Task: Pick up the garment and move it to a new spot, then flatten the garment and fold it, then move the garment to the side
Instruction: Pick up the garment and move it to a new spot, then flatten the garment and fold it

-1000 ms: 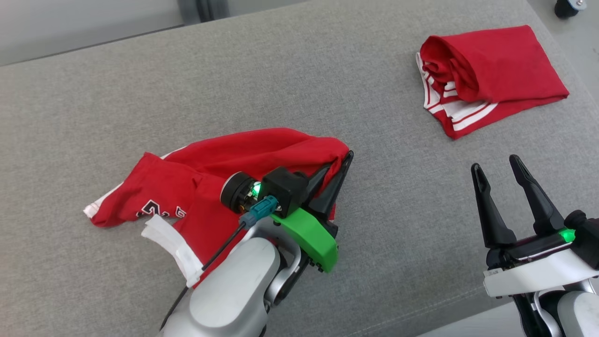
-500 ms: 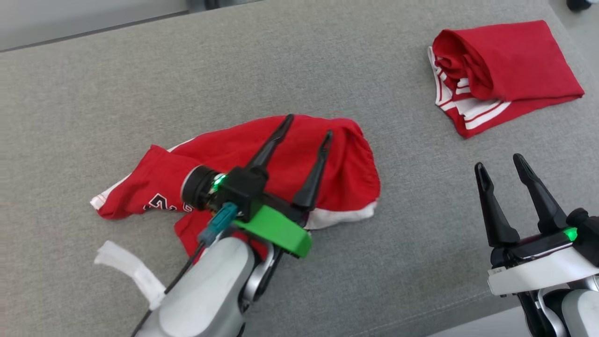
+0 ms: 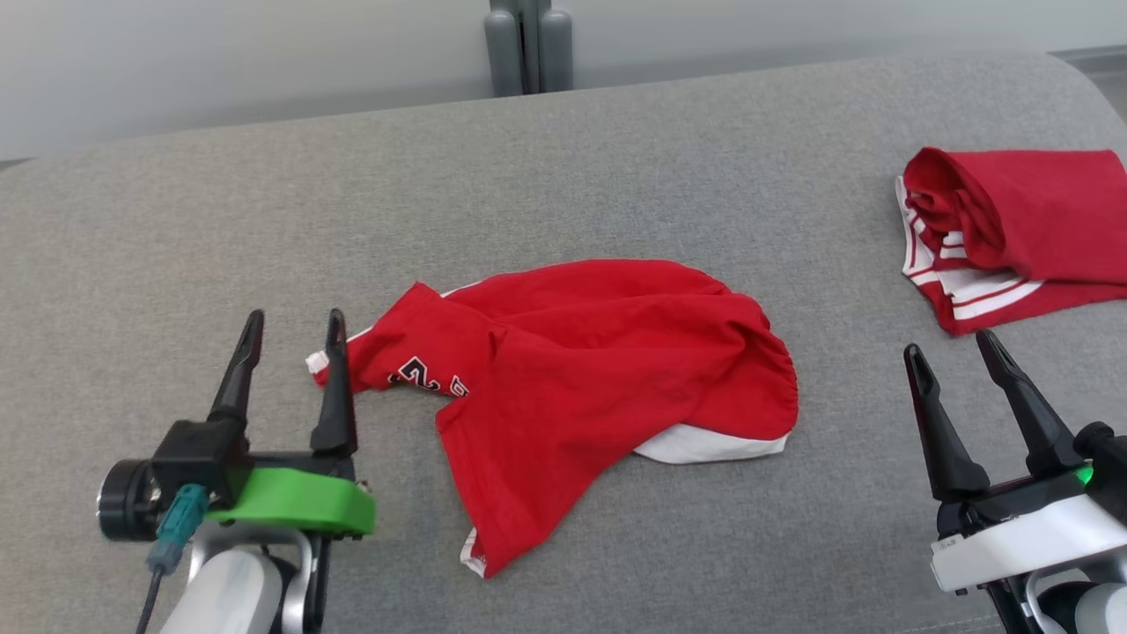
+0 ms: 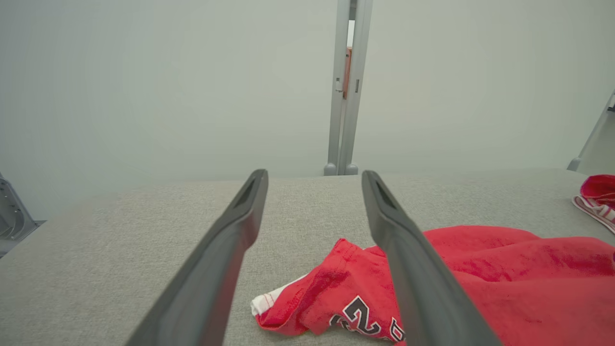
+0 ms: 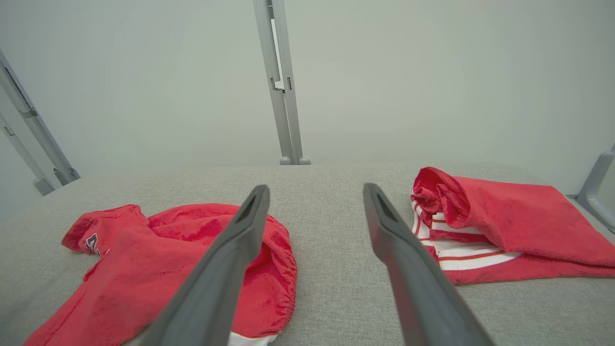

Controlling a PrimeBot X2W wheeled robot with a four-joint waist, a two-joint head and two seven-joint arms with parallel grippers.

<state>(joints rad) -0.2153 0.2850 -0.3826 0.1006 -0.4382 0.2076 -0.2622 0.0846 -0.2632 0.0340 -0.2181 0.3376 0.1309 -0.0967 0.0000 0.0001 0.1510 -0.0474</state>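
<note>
- Release made: my left gripper (image 3: 295, 319), clamped on the hem of the red garment (image 3: 581, 379) a second ago, now stands with its jaws spread wide and empty, drawn back to the garment's left end.
- The garment lies loose and crumpled in the middle of the grey tabletop (image 3: 616, 132). Its printed end points toward the left gripper, a white edge shows along its near right side, and nothing holds it.
- My right gripper (image 3: 948, 345) sits as it did, jaws open and empty, near the garment's right side but apart from it.
- A folded red garment (image 3: 1012, 233) rests well apart at the far right.
- The head camera has swung as well, so part of the scene's shift is its doing, not the cloth's.
- My reading: the move to a new spot is over. Flattening comes next, and the bunched right end and doubled-over left end want pulling out before any fold.
</note>
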